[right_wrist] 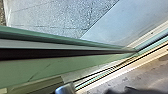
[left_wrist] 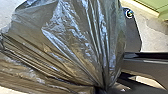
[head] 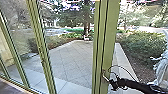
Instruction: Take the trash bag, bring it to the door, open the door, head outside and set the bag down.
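The patio (head: pixel 72 57) lies beyond the door frame (head: pixel 111 37), bushes (head: pixel 142 46) to its right

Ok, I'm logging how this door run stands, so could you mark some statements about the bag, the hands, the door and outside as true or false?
1. The bag bunches together at the left hand. True.
2. The door frame is bright red. False: it is green.
3. Bushes grow beside the paving outside. True.
4. The right hand is down on the paving. False: it is by the door handle.
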{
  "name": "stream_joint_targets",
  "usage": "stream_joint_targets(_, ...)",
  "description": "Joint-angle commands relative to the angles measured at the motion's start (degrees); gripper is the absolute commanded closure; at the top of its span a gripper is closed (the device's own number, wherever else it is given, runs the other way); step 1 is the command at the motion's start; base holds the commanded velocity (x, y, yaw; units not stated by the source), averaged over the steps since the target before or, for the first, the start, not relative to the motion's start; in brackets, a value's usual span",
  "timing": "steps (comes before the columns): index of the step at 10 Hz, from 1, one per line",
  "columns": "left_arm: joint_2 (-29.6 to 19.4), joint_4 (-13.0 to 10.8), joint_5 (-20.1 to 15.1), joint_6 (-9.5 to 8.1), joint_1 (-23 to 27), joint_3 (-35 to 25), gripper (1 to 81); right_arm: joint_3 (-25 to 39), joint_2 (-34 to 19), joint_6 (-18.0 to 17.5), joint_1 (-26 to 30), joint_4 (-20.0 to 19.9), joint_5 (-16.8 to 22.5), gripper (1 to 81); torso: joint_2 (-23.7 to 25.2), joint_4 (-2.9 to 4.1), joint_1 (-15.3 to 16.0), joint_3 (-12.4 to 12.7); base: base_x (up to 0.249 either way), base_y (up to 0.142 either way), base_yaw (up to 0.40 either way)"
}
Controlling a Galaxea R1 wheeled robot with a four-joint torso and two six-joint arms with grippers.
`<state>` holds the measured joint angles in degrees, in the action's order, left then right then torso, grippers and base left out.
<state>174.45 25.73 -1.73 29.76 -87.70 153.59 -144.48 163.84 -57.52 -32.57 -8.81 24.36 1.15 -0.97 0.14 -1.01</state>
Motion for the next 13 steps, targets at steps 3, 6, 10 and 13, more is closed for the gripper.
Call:
stream_joint_targets(3, 0.0, 0.9, -4.3, -0.23, 2.4, -0.1, 81.1, 3.3, 4.8, 2.4, 1.2, 3.9, 11.2, 1.0, 0.0, -0.64, 0.0, -2.2, 0.000, 0.000, 0.000)
stream_joint_targets(6, -0.1, 1.8, -4.4, -0.14, 2.4, -0.1, 81.1, 3.1, 4.5, 2.4, 1.8, 3.8, 10.8, 1.0, 0.0, -1.12, -0.1, -6.2, 0.000, 0.000, 0.000)
stream_joint_targets(10, -0.5, 1.9, -4.5, -0.14, 2.4, -0.1, 81.1, 2.4, 3.6, 2.4, 4.6, 3.5, 10.5, 1.0, 0.1, -1.18, -0.1, -6.5, 0.000, 0.000, 0.000)
stream_joint_targets(13, -0.6, 1.8, -4.5, -0.14, 2.3, -0.1, 81.1, 2.3, 3.4, 2.4, 6.2, 3.1, 10.5, 1.0, 0.1, -1.20, -0.1, -6.7, 0.000, 0.000, 0.000)
